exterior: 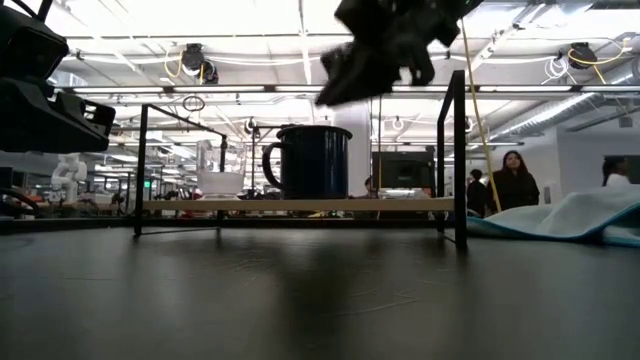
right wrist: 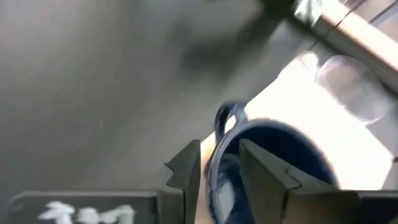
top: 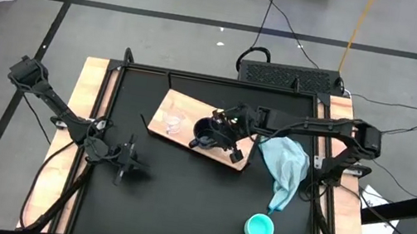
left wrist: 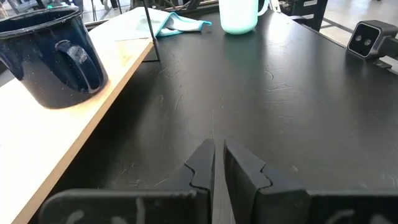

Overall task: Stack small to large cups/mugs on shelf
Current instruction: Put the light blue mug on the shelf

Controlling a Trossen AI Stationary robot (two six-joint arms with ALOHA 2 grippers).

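The black handled mug (top: 204, 136) stands upright on the light-brown shelf board (top: 180, 138), right of the small clear glass cup (top: 172, 121). The low view shows the mug (exterior: 315, 160) and the glass (exterior: 220, 182) resting by their bases on the board (exterior: 300, 205). My right gripper (exterior: 345, 85) hangs above the mug with its fingers apart, clear of it; its wrist view (right wrist: 219, 155) looks down on the mug's rim (right wrist: 273, 137). The turquoise mug (top: 259, 228) stands on the tabletop at the near right. My left gripper (left wrist: 217, 149) is shut and empty, left of centre (top: 133, 168).
A pale blue cloth (top: 284, 167) lies on the table right of the shelf, between it and the turquoise mug. Pale wooden rails (top: 87, 115) run along the table's sides. People stand in the room behind the table (exterior: 512, 180).
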